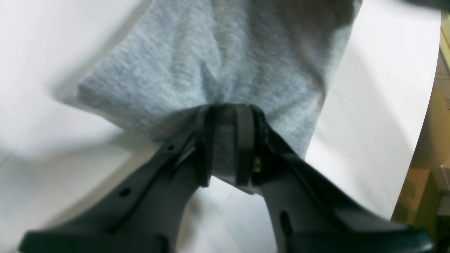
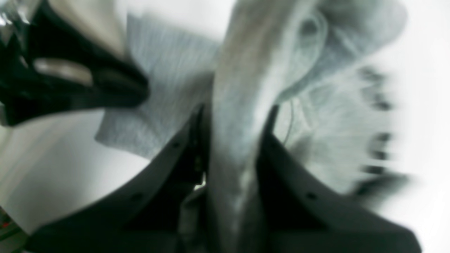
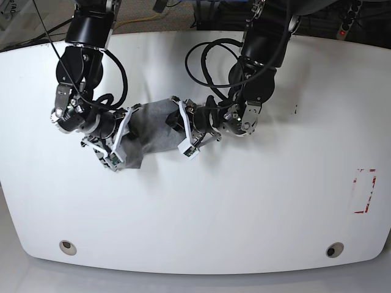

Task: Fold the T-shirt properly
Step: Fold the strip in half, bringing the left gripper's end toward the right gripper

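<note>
I have two claws, and both are pinching the T-shirt point(image 3: 153, 125). The grey shirt is bunched up between my two arms, near the middle of the white table point(image 3: 244, 207), a bit toward the far side. My left claw point(image 1: 226, 116) is squeezed tight on a bunched bit of the soft grey cloth, and the cloth spreads out from its tips over the table point(image 1: 379, 105). My right claw point(image 2: 235, 116) is closed on a thick fold of the shirt point(image 2: 239, 88) that runs right up between its two fingers. That picture is blurry, but I can see more grey cloth lying on both sides of the fold, and my other arm point(image 2: 70, 80) is close by at the upper left. From above, my two claws are near each other, with the shirt held between them.
</note>
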Controlling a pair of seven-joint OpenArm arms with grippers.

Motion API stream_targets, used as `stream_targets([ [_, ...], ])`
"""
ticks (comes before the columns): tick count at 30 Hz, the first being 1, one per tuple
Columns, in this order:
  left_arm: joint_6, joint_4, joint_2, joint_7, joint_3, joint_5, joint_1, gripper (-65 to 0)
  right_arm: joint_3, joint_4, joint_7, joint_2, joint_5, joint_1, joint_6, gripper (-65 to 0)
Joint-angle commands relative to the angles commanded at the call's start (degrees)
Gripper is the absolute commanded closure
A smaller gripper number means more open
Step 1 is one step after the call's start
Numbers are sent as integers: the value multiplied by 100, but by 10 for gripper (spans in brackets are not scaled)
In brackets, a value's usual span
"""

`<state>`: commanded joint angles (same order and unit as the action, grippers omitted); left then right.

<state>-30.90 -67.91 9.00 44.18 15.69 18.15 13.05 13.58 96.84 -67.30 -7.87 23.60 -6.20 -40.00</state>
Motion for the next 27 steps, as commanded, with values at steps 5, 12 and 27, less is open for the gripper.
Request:
stream_targets([
  [5,0,-9,0,-114,0,0,-18,-89,-9,-281,114,202,-18,0,0,-192],
  [12,0,-18,0,-554,-9,0,-26,-88,-9,-334,105,220,26,-88,0,-569],
  [27,-9,-484,-184,-686,-589,1064,-26,-86,-9,730,70,229,44,-62,0,-575],
])
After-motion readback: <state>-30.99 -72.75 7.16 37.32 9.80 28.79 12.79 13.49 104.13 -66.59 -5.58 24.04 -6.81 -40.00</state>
